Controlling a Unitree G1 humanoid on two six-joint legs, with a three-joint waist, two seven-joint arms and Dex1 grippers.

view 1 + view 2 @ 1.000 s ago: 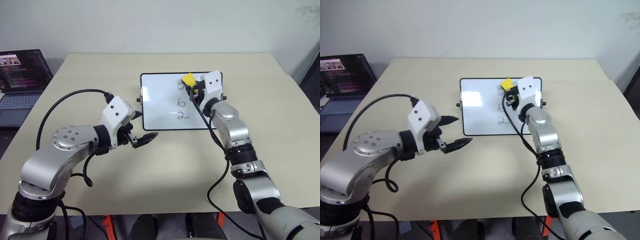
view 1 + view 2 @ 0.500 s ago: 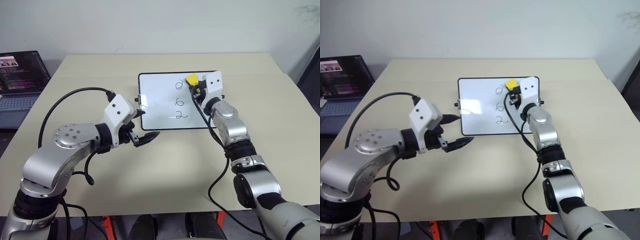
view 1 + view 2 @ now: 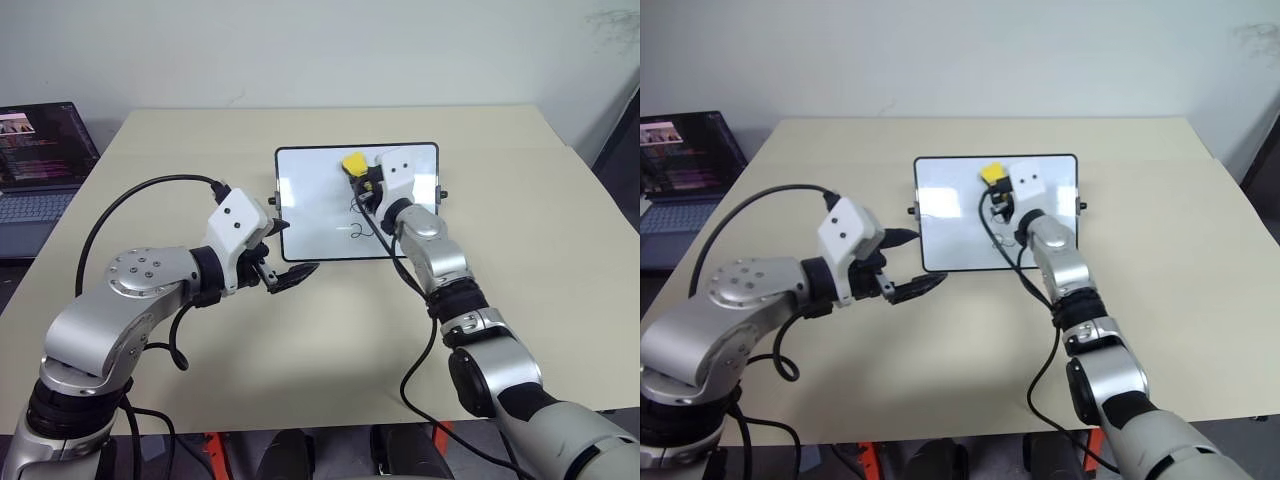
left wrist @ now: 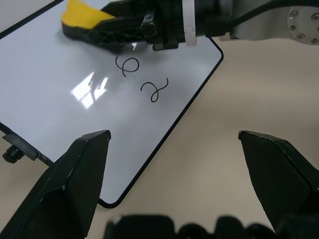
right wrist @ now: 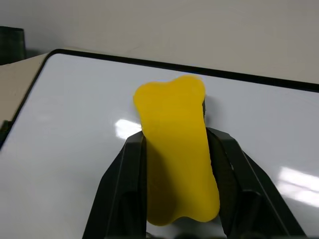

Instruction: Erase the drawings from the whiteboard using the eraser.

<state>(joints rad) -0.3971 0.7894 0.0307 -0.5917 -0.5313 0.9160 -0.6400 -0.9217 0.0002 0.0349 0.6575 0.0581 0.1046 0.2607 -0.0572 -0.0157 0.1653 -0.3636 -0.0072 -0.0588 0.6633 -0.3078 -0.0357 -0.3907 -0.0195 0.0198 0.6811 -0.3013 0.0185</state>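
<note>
The whiteboard [image 3: 310, 210] lies flat at the middle of the table, a little beyond both arms. My right gripper [image 3: 361, 179] reaches over its upper part and is shut on the yellow eraser [image 3: 353, 161], which sits against the board near its top edge. In the right wrist view the eraser [image 5: 175, 149] stands between the two black fingers [image 5: 130, 164]. Two of the drawings [image 4: 127, 65], a 6-like loop and a 2 [image 4: 155, 90], show below the eraser; anything above them is covered by the gripper. My left gripper [image 3: 294, 250] hovers open and empty at the board's near left corner.
An open laptop [image 3: 40, 150] stands at the far left, off the table's edge. The beige table [image 3: 520, 250] has bare room to the right of the board and in front of it.
My right gripper has carried the eraser leftward along the board's top, onto the spot where the top drawing showed. The left gripper has stayed where it was.
</note>
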